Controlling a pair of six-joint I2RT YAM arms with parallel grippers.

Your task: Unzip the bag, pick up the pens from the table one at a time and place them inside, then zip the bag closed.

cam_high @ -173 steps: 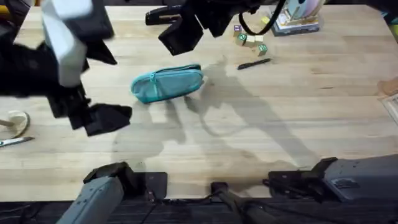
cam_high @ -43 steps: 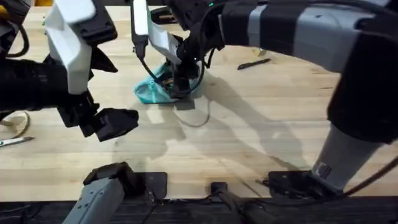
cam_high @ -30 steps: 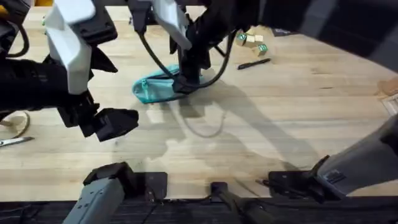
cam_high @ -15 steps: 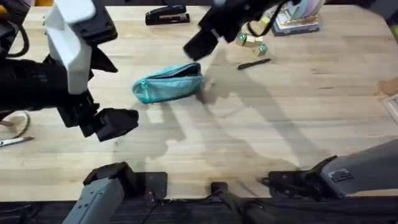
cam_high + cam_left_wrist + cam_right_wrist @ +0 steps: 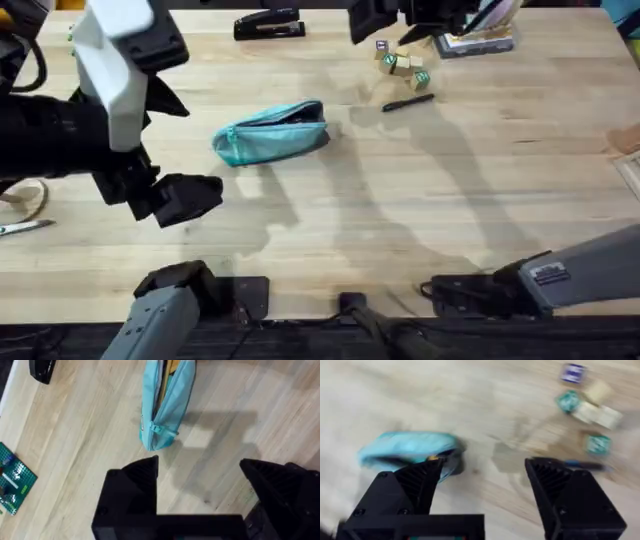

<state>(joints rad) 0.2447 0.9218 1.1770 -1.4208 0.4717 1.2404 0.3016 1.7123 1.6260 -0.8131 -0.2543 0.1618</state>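
The teal bag (image 5: pixel 270 132) lies on the table (image 5: pixel 420 210) left of centre, its zip open along the top. In the left wrist view the bag (image 5: pixel 167 400) shows something yellow inside and its small pull tab at the near end. The black pen (image 5: pixel 408 101) lies to the bag's right, by the blocks. My left gripper (image 5: pixel 185 198) hovers open and empty in front of the bag, and its wrist view shows the same left gripper (image 5: pixel 200 475). My right gripper (image 5: pixel 372 18) is high at the far edge. Seen from its wrist, the right gripper (image 5: pixel 482 477) is open and empty, with the bag (image 5: pixel 407 450) and pen (image 5: pixel 585 465) below.
A black stapler (image 5: pixel 268 22) sits at the far edge. Small lettered blocks (image 5: pixel 400 65) cluster just behind the pen, with books (image 5: pixel 480 35) beyond. Scissors (image 5: pixel 20 228) and a tape roll (image 5: pixel 25 195) lie at the left edge. A green board (image 5: pixel 12 477) lies nearby.
My right arm has lifted off the bag and pulled back toward the far right edge. The bag's zip, shut earlier, now stands open. The left arm has not moved.
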